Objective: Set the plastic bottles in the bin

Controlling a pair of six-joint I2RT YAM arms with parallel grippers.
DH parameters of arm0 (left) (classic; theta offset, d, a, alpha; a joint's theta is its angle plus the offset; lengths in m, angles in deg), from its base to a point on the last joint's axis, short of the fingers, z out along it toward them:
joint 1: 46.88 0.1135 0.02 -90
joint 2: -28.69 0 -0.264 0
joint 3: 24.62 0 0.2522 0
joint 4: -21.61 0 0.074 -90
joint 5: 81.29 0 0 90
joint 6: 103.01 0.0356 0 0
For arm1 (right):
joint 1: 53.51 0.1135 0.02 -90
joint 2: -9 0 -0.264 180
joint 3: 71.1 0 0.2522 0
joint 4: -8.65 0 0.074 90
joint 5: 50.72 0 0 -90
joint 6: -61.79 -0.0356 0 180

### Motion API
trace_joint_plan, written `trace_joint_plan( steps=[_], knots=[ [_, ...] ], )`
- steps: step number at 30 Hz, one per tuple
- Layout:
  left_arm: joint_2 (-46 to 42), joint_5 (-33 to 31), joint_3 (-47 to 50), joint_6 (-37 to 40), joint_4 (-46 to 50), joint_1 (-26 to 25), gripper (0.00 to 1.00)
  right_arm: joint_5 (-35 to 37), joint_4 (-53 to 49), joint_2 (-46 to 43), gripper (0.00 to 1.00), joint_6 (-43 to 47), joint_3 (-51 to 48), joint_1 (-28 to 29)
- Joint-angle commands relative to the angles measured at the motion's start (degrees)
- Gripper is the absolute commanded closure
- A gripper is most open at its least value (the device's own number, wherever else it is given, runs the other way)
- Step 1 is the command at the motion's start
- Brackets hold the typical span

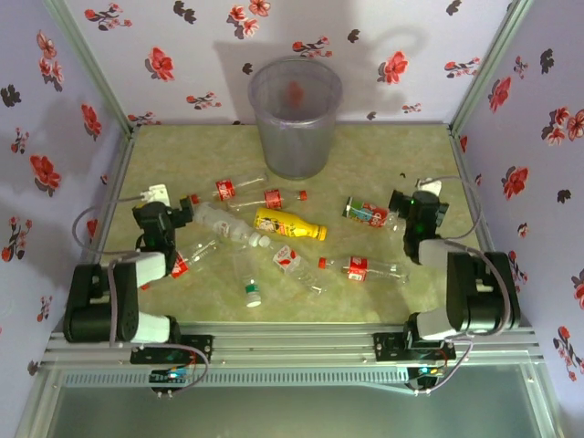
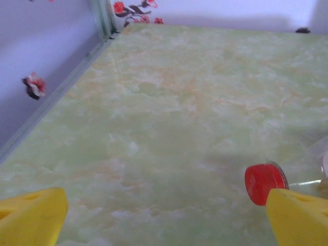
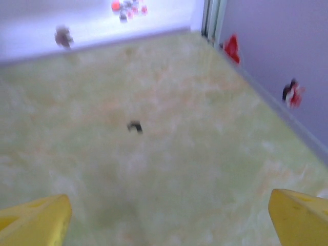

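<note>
The bin (image 1: 295,119), a tall translucent grey bucket, stands at the back centre of the table. Several plastic bottles lie scattered on the table in front of it. Among them are a yellow one (image 1: 290,224), a clear one with a green cap (image 1: 249,285), and red-labelled ones (image 1: 228,190) (image 1: 370,214) (image 1: 360,267). My left gripper (image 1: 169,201) (image 2: 166,215) is open over bare table. A bottle's red cap (image 2: 265,183) lies just beside its right finger (image 2: 300,215). My right gripper (image 1: 412,193) (image 3: 169,215) is open, with nothing between its yellow fingers (image 3: 36,218).
Flowered walls close in the table on three sides, with metal corner posts (image 2: 102,18) (image 3: 211,18). A small black bit (image 3: 135,126) lies on the marbled green tabletop (image 1: 383,151) ahead of the right gripper.
</note>
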Motion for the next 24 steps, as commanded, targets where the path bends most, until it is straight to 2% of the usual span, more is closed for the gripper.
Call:
trace_joint_plan(
  steps=[1,3,5,8,10,14,19,22,24],
  knots=[
    [-8.96,-5.94,-6.35,-4.89,14.85,0.45,0.0,0.53,-23.11,-6.26,0.01,-4.22,9.53,-0.07],
    [-12.65,-6.07,-12.52,-8.74,26.71,0.6,0.0,1.66,-33.4,-8.63,0.01,-8.09,13.49,0.29],
    [-13.56,-2.86,-20.59,-11.42,38.81,0.5,0.0,1.58,-43.57,-10.72,0.01,-13.44,16.83,0.58],
    [-12.07,3.71,-30.25,-13.75,50.87,0.49,0.0,-4.23,-54.39,-12.94,0.01,-20.47,19.74,1.0],
    [-10.93,7.95,-34.97,-15.08,55.33,0.45,0.0,-7.1,-59.8,-14.58,0.01,-27.57,20.33,1.39],
    [-8.17,15.61,-41.93,-17.94,61.69,0.49,0.0,-12.37,-61.84,-20.56,0.07,-40.12,15.86,4.3],
    [-2.82,23.22,-50.78,-17.44,67.82,0.48,0.0,-12.6,-60.15,-27.23,0.09,-51.8,9.11,7.18],
    [0.26,23.7,-53.81,-16.75,69.91,0.46,0.0,-12.5,-58.36,-26.11,0.08,-54.86,7.15,7.18],
    [0.54,24.19,-52.38,-18.05,67.86,0.41,0.0,-13.98,-55.17,-24.37,0.06,-57.91,5.22,7.22]
  ],
)
